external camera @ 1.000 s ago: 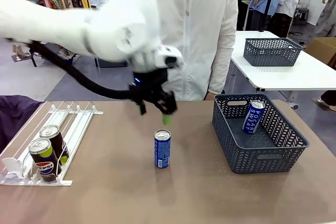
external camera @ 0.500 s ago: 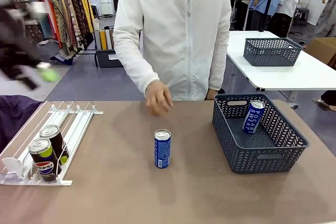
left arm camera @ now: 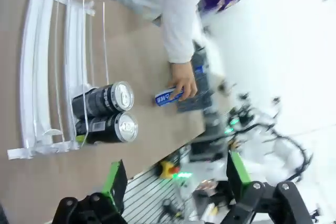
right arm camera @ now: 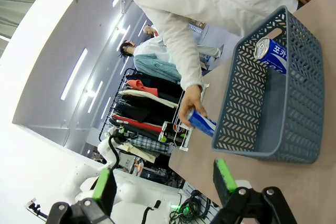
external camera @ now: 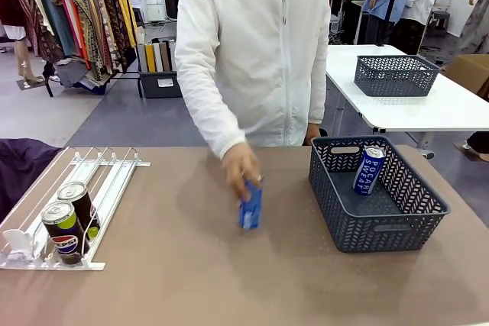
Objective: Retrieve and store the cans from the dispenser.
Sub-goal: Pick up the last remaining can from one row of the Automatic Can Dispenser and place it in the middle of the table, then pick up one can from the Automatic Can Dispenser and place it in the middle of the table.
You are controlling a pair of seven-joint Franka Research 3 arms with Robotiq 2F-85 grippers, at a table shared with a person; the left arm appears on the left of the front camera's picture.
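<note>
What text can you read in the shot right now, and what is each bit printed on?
"POCARI SWEAT": white letters on the blue can leaning in the grey basket.
"PEPSI": small, beside the logo on the front black can in the dispenser.
Unreadable: the print on the second blue can, blurred in the person's hand, and the print on the rear black can, which is too small.

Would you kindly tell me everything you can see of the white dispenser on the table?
The dispenser is a low, flat white rack, plastic by the look, made of long parallel rails that form lanes. It lies on the table at the robot's left, its lanes running away from the robot. Small curved stops close its near end. Two black Pepsi cans sit one behind the other in one lane at that end; the other lanes are bare.
</note>
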